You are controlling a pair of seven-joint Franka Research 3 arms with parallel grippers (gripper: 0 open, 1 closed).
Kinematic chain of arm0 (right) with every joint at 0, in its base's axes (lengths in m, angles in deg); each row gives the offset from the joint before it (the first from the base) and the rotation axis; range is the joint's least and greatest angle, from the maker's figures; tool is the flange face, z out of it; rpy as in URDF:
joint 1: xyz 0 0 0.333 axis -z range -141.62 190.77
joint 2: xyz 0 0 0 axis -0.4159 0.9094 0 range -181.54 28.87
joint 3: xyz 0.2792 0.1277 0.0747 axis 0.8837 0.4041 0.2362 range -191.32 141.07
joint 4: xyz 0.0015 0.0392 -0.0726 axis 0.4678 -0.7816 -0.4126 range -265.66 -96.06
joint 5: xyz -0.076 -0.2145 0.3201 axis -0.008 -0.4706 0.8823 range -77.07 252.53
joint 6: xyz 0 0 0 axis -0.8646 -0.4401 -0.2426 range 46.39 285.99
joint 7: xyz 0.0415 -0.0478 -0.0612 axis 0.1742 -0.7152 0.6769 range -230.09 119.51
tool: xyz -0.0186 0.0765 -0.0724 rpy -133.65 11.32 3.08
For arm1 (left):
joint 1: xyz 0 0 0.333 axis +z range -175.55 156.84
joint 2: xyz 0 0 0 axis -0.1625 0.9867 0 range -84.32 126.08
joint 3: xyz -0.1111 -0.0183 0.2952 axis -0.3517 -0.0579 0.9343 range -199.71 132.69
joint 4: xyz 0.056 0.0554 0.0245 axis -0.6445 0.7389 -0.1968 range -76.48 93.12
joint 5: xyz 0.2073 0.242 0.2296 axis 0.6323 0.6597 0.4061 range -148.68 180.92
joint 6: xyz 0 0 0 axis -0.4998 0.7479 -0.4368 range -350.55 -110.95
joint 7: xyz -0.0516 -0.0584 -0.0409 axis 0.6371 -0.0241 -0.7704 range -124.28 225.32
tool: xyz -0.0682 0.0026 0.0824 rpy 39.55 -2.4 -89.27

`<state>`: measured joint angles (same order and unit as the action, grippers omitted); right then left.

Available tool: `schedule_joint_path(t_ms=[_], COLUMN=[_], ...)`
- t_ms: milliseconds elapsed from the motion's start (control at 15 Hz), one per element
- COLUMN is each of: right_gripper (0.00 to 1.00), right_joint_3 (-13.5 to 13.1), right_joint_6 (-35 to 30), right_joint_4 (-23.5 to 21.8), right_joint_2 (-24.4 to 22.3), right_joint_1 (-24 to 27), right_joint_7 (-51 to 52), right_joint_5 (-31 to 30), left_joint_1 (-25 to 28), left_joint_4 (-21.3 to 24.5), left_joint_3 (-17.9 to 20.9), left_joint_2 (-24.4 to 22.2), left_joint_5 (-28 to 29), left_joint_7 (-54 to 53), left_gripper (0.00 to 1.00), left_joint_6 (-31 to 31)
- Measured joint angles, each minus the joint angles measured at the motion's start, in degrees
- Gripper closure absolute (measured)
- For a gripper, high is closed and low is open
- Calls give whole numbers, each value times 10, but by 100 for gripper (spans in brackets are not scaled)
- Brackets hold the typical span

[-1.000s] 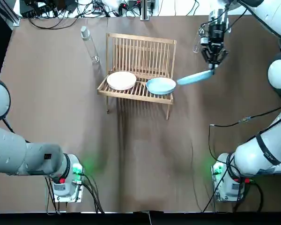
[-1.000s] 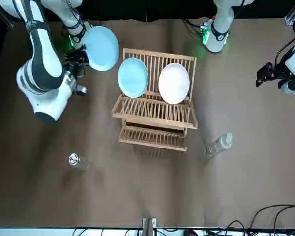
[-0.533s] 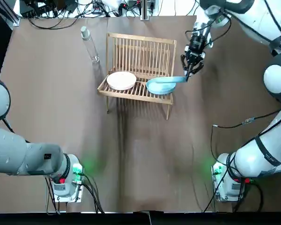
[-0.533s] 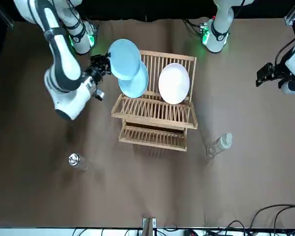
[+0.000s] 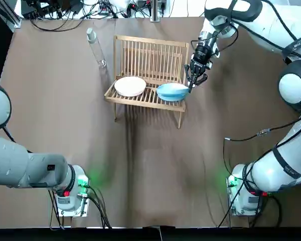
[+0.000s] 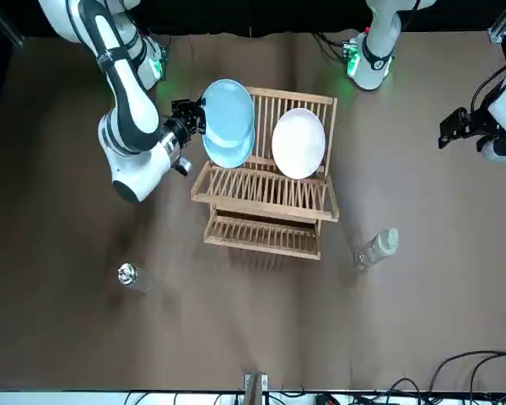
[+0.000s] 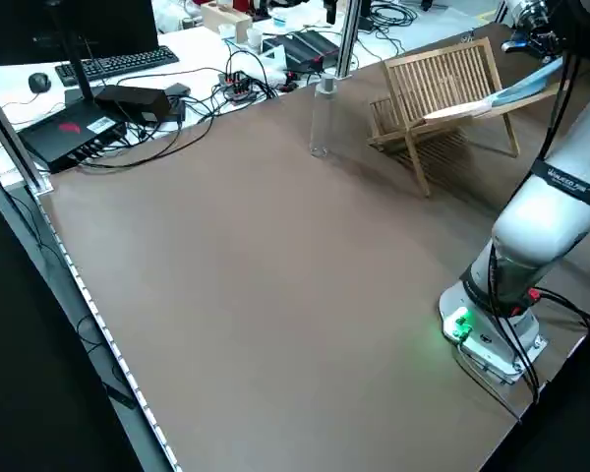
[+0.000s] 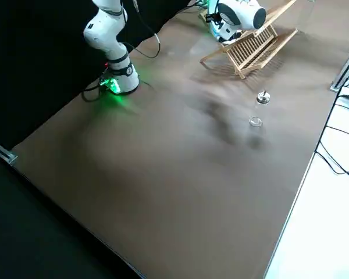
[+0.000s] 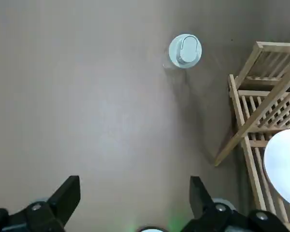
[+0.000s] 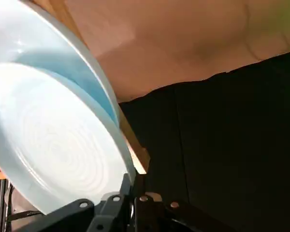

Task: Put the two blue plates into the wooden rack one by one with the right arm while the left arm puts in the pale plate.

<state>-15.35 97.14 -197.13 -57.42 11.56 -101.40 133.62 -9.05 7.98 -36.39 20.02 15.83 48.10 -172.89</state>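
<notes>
My right gripper [image 5: 191,85] [image 6: 196,116] is shut on the rim of a blue plate [image 6: 228,108] [image 10: 48,145]. It holds that plate tilted over the right end of the wooden rack [image 5: 150,55] [image 6: 266,194]. The plate overlaps the other blue plate [image 6: 233,150] [image 5: 173,92], which leans in the slots. A pale plate [image 5: 130,86] [image 6: 298,143] [image 9: 285,162] stands in the rack beside them. My left gripper [image 9: 135,182] hangs open and empty above the table, off the rack's left end.
A clear bottle [image 5: 95,47] [image 6: 375,247] [image 9: 185,50] stands by the rack's far left corner. A small glass [image 6: 131,276] sits on the table beyond the right arm. Cables and equipment line the far table edge [image 7: 128,98].
The right gripper has carried the blue plate leftward from beside the rack to over its right end, where it now overlaps the first blue plate. The left arm has not moved.
</notes>
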Motion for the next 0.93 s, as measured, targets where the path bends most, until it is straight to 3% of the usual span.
schedule_joint_path(t_ms=[933], right_gripper=[81], right_joint_3=[-1], right_joint_6=[2], right_joint_4=[4], right_joint_2=[5], right_joint_1=[-4], right_joint_7=[0], right_joint_5=[38], left_joint_1=[1], left_joint_4=[0], left_joint_3=[0], left_joint_2=[0], left_joint_5=[0], left_joint_7=[0], left_gripper=[0], left_joint_6=[0])
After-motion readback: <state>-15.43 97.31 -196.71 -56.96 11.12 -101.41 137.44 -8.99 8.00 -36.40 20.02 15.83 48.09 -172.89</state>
